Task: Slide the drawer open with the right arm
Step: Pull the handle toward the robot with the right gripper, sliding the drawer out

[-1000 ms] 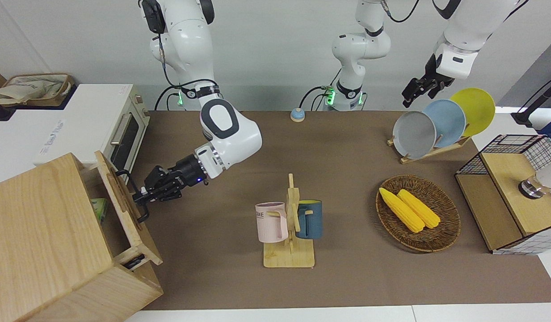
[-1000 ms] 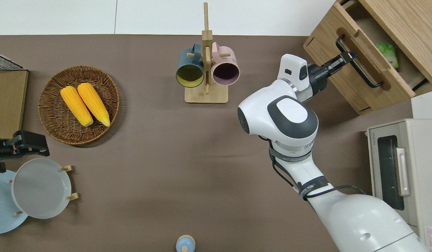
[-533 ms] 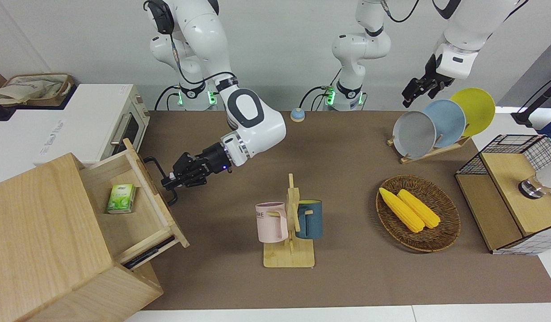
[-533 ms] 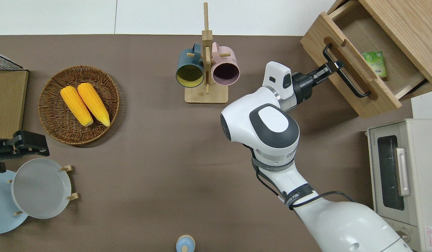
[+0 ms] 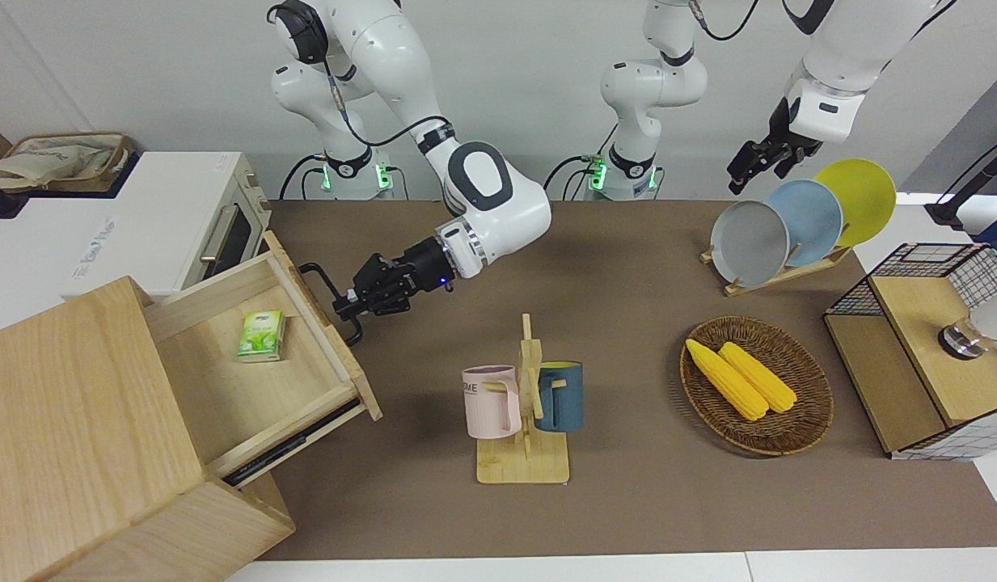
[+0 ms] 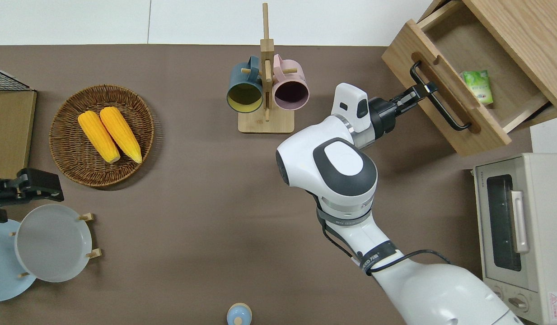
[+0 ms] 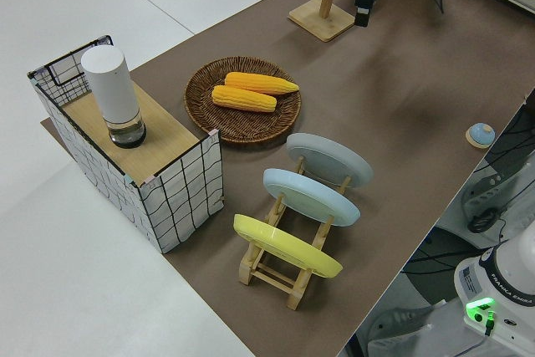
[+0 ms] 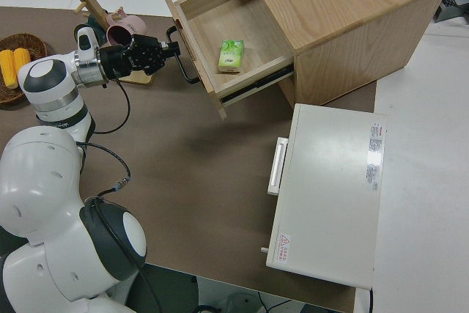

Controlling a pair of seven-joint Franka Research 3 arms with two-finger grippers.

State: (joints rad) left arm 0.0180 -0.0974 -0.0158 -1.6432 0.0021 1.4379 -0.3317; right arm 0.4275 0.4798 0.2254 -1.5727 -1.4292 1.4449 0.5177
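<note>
The drawer [image 5: 255, 368], at the right arm's end of the table, stood further out of its wooden box [image 5: 78, 436] than a second earlier — a green packet [image 5: 261, 335] inside had come fully into sight. The right gripper [image 5: 346, 305] still pinched the black handle [image 6: 436, 97]. The left arm was parked; its fingers were open.
</note>
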